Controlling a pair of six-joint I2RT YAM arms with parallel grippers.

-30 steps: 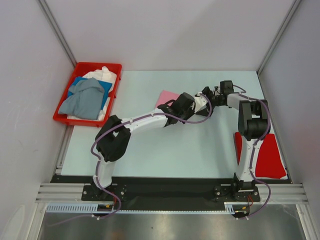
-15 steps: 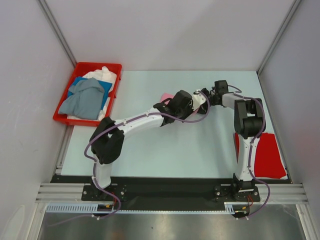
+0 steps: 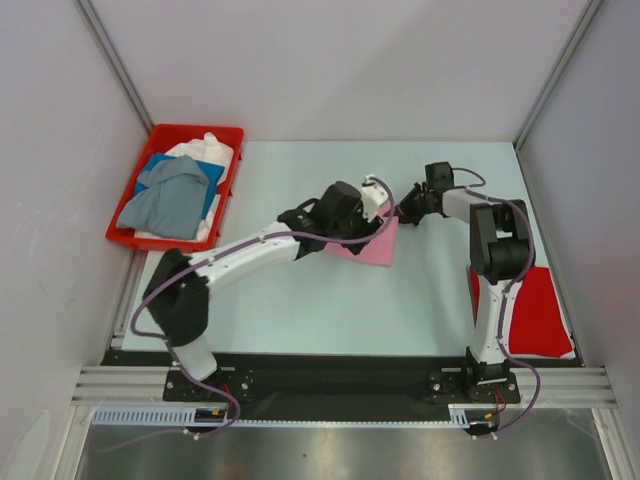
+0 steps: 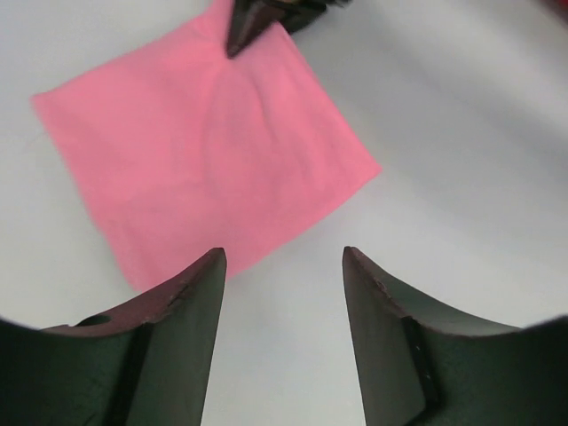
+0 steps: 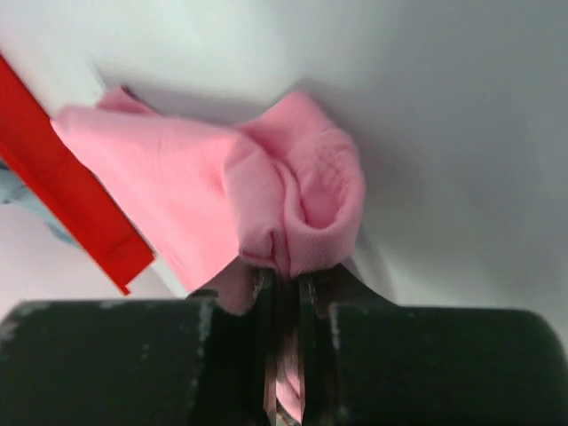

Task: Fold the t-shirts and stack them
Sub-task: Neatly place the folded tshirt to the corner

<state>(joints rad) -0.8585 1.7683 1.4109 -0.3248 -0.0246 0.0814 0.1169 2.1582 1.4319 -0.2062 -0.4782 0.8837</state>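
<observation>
Right end effector [image 5: 284,266], its arm rising beside the red t-shirt [image 3: 535,310] that lies flat at the near right of the table [image 3: 300,300], is clamped on a bunched corner of the pink t-shirt [image 3: 368,245] mid-table. Left end effector [image 4: 282,262] hangs over that folded square, fingers wide, holding nothing. I'd judge two shirts are dealt with. A heap of t-shirts [image 3: 175,195] waits in the red bin [image 3: 195,130] at the far left. Pale matte surface, plain grey walls [image 3: 330,60].
</observation>
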